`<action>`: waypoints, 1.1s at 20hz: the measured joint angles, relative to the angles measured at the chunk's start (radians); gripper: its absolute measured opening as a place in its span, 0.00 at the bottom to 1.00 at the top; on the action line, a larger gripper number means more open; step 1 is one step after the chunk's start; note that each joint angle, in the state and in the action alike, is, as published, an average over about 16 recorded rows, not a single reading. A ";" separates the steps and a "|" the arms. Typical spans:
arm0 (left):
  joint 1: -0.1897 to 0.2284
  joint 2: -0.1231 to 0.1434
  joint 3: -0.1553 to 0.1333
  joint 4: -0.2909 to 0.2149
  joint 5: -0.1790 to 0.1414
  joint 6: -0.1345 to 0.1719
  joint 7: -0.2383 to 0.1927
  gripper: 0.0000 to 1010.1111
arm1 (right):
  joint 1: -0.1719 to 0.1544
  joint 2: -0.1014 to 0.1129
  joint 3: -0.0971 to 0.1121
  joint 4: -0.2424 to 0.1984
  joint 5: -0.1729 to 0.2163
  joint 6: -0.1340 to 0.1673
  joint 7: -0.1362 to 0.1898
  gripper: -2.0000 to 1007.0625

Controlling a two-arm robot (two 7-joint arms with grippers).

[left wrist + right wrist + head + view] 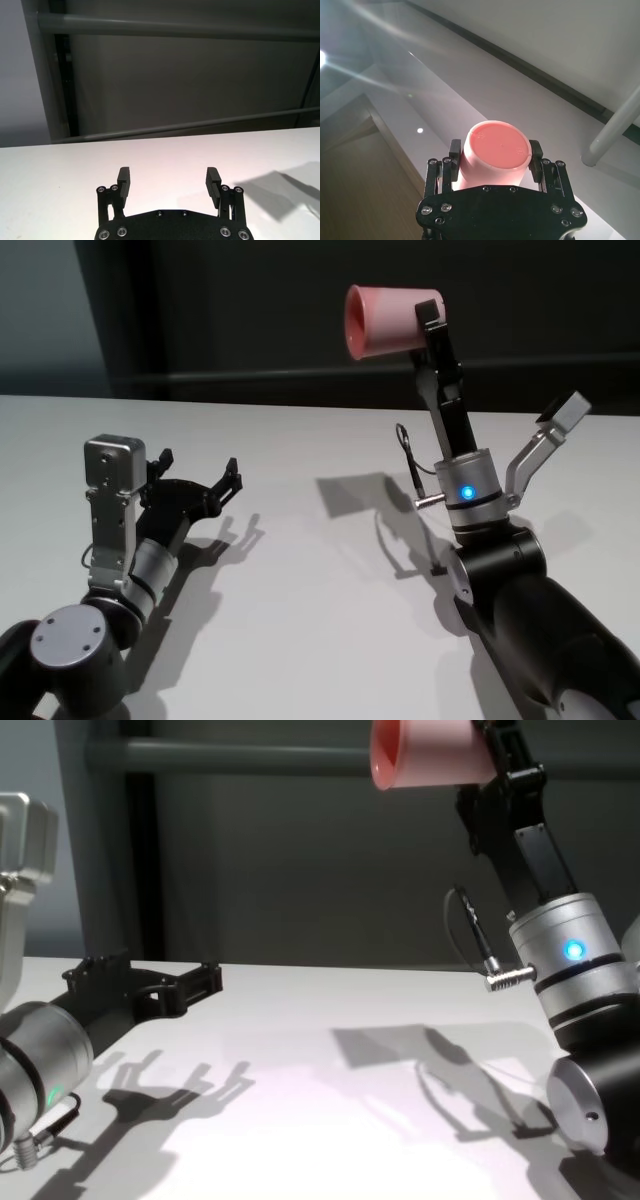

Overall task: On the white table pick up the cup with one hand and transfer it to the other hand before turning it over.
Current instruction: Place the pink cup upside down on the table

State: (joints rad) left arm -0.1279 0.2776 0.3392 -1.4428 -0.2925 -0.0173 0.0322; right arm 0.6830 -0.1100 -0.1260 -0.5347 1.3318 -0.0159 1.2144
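one cup (385, 322) — clamped aloft in right claw (432, 325); left claw (195, 480) wide, holding nothing, above one white table (320, 640).

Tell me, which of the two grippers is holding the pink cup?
The right gripper, blue-lit at the wrist, grips the cup high above the white table. The left gripper hangs open and empty.

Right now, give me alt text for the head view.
The right hand holds the pink cup on its side, high above the white table, mouth facing left. The left hand hangs open and empty low over the table.
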 joint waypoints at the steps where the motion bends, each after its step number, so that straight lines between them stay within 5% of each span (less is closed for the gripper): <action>1: -0.001 0.000 0.001 0.000 0.000 0.000 0.000 0.99 | -0.001 0.002 -0.002 -0.006 -0.004 -0.005 -0.004 0.78; 5: -0.003 0.000 0.003 0.000 0.001 0.000 0.001 0.99 | -0.009 0.018 -0.015 -0.040 -0.034 -0.030 -0.030 0.78; 10: -0.005 0.000 0.005 0.001 0.001 -0.001 0.001 0.99 | -0.025 0.058 -0.059 -0.114 -0.118 -0.086 -0.106 0.78; 15: -0.006 0.000 0.006 0.001 0.002 -0.001 0.002 0.99 | -0.047 0.119 -0.129 -0.217 -0.261 -0.160 -0.231 0.78; 22: -0.007 0.000 0.007 0.001 0.002 -0.001 0.002 0.99 | -0.082 0.217 -0.241 -0.369 -0.516 -0.230 -0.449 0.78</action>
State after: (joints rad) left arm -0.1350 0.2777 0.3458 -1.4413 -0.2903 -0.0187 0.0343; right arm 0.6007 0.1074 -0.3666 -0.9037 0.8155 -0.2458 0.7652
